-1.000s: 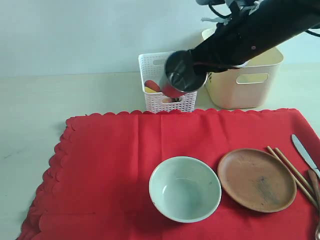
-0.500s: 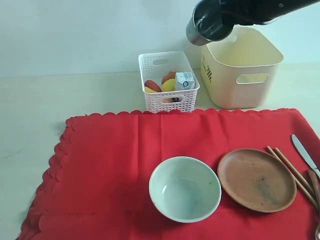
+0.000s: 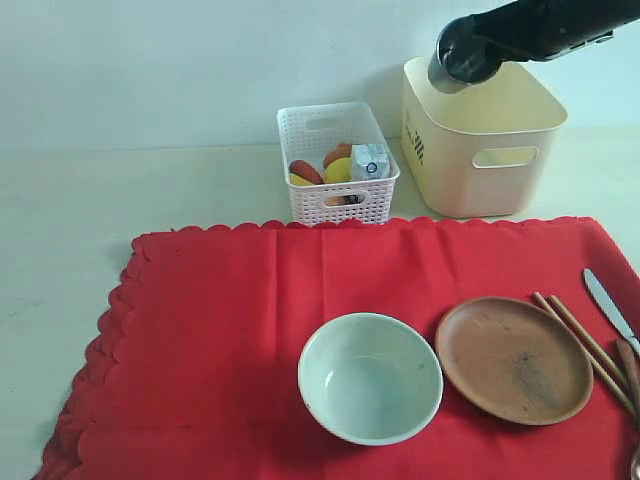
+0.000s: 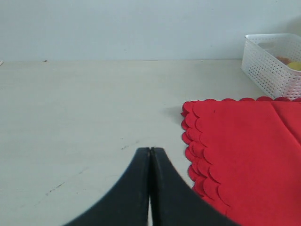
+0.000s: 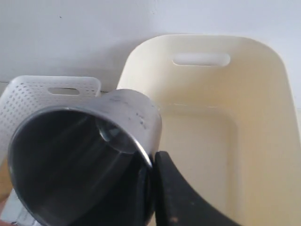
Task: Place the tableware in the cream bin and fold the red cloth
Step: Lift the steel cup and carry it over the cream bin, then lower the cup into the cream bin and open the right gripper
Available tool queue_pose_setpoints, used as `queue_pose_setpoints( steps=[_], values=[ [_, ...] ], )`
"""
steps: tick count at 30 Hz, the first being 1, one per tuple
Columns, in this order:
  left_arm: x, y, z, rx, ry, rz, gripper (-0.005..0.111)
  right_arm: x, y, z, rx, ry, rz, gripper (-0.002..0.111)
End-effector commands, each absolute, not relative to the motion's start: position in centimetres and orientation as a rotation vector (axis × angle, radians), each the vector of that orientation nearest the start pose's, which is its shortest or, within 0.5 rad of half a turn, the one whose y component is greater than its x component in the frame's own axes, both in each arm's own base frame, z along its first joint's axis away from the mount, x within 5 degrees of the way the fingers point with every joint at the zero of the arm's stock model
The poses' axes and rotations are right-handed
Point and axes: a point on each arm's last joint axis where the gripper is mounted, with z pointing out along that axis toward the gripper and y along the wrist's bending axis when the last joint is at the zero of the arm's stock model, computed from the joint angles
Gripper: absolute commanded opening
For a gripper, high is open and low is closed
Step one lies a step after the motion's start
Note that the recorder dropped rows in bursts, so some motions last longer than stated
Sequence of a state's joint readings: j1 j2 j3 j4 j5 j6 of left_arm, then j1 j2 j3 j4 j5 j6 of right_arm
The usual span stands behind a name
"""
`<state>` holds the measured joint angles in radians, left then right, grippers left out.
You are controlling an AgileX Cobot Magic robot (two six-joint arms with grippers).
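Note:
My right gripper (image 5: 154,162) is shut on the rim of the small steel cup (image 5: 84,155), holding it tilted above the open cream bin (image 5: 244,132). In the exterior view the steel cup (image 3: 458,58) hangs over the near-left part of the cream bin (image 3: 455,180). On the red cloth (image 3: 220,330) lie the pale bowl (image 3: 370,378), the terracotta plate (image 3: 513,359), the chopsticks (image 3: 585,340), the knife (image 3: 610,307) and a spoon (image 3: 632,375) at the right edge. My left gripper (image 4: 150,151) is shut and empty, over the bare table beside the cloth's scalloped edge (image 4: 195,141).
A white lattice basket (image 3: 335,165) with food and a small carton (image 3: 368,162) stands left of the cream bin, behind the cloth. A pale wall rises behind both containers.
My right arm has carried the steel cup to the right, from in front of the white basket to over the cream bin. Left gripper: no earlier view.

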<state>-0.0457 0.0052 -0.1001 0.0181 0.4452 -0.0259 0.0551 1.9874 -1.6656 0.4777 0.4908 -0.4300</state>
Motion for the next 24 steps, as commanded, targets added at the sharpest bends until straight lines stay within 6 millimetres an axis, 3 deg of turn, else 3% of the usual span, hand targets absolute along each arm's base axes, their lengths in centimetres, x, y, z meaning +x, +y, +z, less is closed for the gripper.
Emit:
queue_pose_setpoints(
  steps=[1,12,24],
  values=[
    [4.8,-0.2,20.7,0.024,1.819,-0.035,0.0,48.9,3.5,25.6,-0.214,2.231,0.202,0.0],
    [4.8,-0.2,20.7,0.024,1.819,-0.035,0.0,52.1,3.2,21.7,-0.369,2.294,0.082,0.0],
    [4.8,-0.2,20.7,0.024,1.819,-0.035,0.0,53.8,3.1,18.7,-0.479,2.414,0.044,0.0]
  ],
)
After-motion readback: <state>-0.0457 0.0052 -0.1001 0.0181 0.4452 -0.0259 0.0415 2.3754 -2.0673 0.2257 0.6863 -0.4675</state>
